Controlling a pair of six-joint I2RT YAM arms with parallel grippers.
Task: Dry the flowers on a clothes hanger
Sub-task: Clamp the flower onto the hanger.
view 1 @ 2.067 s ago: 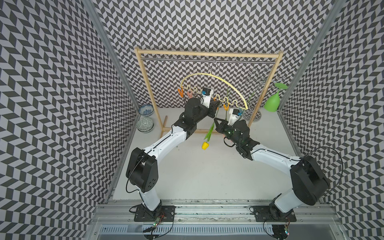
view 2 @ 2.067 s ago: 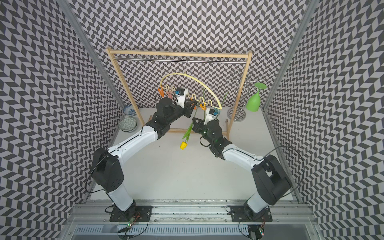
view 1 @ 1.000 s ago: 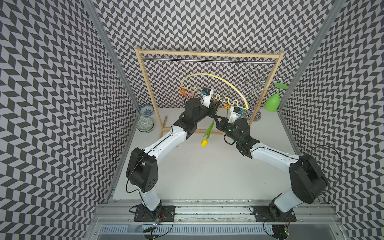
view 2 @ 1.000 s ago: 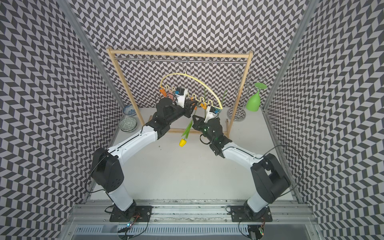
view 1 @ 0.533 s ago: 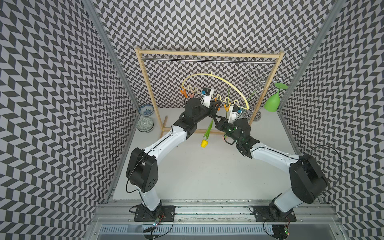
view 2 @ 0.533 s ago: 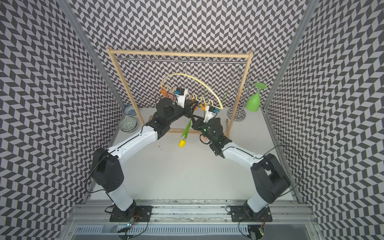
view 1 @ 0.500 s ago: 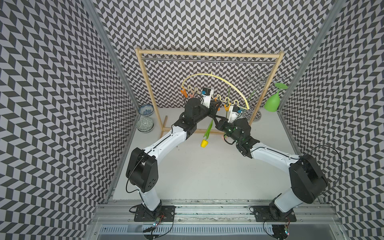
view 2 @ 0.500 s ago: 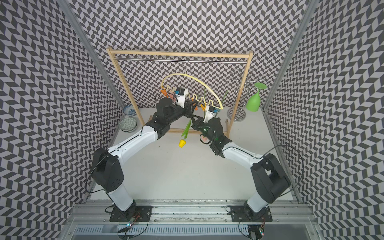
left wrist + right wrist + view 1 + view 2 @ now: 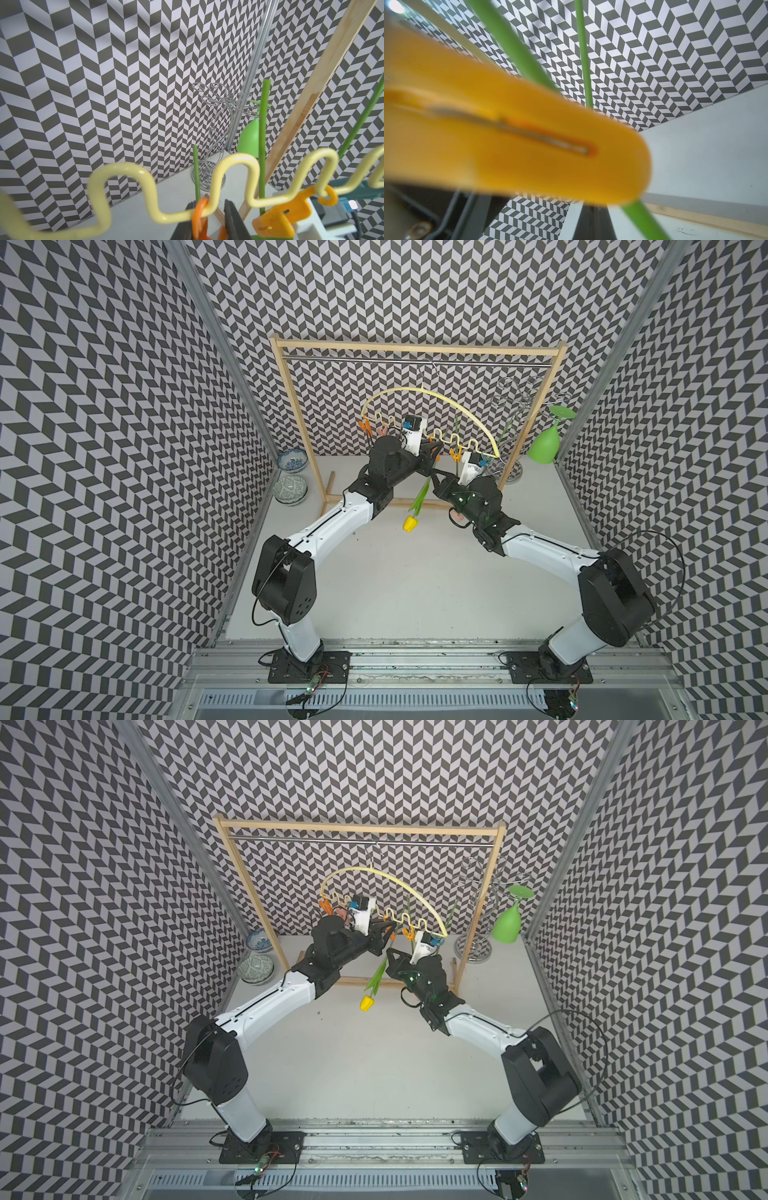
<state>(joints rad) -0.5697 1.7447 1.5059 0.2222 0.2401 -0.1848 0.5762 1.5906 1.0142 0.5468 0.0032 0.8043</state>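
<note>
Flowers [image 9: 262,145], artificial tulips on long thin green stems, are up at the pale yellow arched plastic clothes hanger [image 9: 124,168] with the wavy lower bar. It hangs by its metal hook from the rail of the tall wooden rack [image 9: 306,108].

Both top views show what my wrist cameras miss. The yellow tulip [image 9: 420,499] dangles head down between my two arms, above the pale table [image 9: 415,593], and its stem runs up to where my pincers meet. Up there the tips are too crowded to read.

My left wrist view settles it for the left pincer [image 9: 208,205]. Its dark fingers [image 9: 231,218] squeeze a small orange clothespin [image 9: 197,216] ringed onto the wavy bar, and a short stem end rises just behind that pin. Two more stems stand further along the bar, one behind a yellow-orange clothespin [image 9: 272,224]. I cannot see their blooms.

My right pincer [image 9: 435,481] is closed tight on the yellow tulip's stem, close beside the left pincer. My right wrist view is mostly filled by the blurred yellow-orange clothespin, with a thick green stem passing behind it.
</note>
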